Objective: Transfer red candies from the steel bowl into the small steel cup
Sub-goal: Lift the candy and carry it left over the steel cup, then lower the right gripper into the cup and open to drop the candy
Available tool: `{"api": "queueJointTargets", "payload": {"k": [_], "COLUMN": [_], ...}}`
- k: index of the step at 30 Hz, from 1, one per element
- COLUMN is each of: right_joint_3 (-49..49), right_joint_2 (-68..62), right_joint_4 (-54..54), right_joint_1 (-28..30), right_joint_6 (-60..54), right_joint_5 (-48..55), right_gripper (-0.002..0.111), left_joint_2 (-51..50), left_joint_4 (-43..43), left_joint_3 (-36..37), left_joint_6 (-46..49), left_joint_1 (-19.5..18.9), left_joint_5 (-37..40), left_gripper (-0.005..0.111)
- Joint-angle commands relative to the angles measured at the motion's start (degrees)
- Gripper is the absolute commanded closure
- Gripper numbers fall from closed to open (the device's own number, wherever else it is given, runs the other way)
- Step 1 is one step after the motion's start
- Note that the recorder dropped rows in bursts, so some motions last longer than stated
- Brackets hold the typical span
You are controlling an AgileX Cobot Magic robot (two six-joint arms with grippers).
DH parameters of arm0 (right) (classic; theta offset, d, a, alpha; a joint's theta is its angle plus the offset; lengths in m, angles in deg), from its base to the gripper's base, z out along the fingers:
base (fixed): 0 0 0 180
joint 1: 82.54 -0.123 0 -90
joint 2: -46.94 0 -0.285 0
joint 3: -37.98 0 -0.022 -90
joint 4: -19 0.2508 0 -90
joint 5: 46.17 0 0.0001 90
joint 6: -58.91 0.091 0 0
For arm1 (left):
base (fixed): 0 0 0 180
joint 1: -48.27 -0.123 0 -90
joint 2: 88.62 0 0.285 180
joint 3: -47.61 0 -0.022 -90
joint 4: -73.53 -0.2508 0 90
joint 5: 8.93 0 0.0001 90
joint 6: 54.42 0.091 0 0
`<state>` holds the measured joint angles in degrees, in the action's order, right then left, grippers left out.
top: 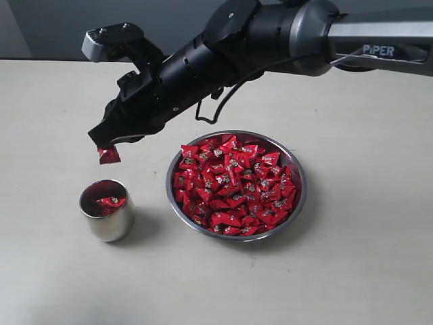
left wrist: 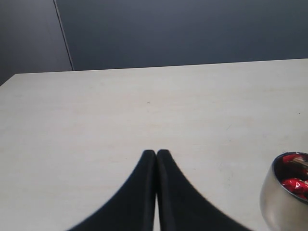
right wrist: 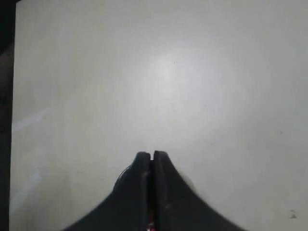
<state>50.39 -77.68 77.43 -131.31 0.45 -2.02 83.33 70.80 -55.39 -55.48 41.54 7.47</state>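
Delivery is the step in hand: the right gripper (top: 103, 142), reaching across, is clamped on one red candy (top: 109, 155) hanging above the small steel cup (top: 108, 227) (some red already lies inside). Next comes centring over the mouth, then letting go. The red candies (top: 233, 183) fill the steel bowl (top: 302, 184); the left gripper (left wrist: 157, 154) sits closed and empty.

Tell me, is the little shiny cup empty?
Not empty. The small steel cup stands upright with red candy showing inside it. How many, I cannot tell.
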Motion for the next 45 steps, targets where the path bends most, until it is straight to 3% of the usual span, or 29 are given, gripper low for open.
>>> {"api": "queueJointTargets", "payload": {"k": [1,11,45], "right_joint_3": [2.05,2.18,2.18], "right_joint_2": [-2.38,-3.76,-6.61], "right_joint_4": [-1.47,-4.47,-4.93], "right_joint_1": [-0.88,-4.39,-4.48], "right_joint_6": [1.63,1.63,3.03], "right_joint_5": [2.80,2.18,-1.00], "right_gripper": [0.109,0.109,0.109], "left_joint_2": [0.26,0.26,0.26], "left_joint_4": [0.13,0.13,0.13], "left_joint_3": [0.22,0.22,0.22], "left_joint_6": [-0.06,-0.06,-0.06], "left_joint_1": [-0.03,-0.03,-0.03], "left_joint_5": [-0.09,-0.09,-0.09], "left_gripper": [0.106,0.106,0.106]}}
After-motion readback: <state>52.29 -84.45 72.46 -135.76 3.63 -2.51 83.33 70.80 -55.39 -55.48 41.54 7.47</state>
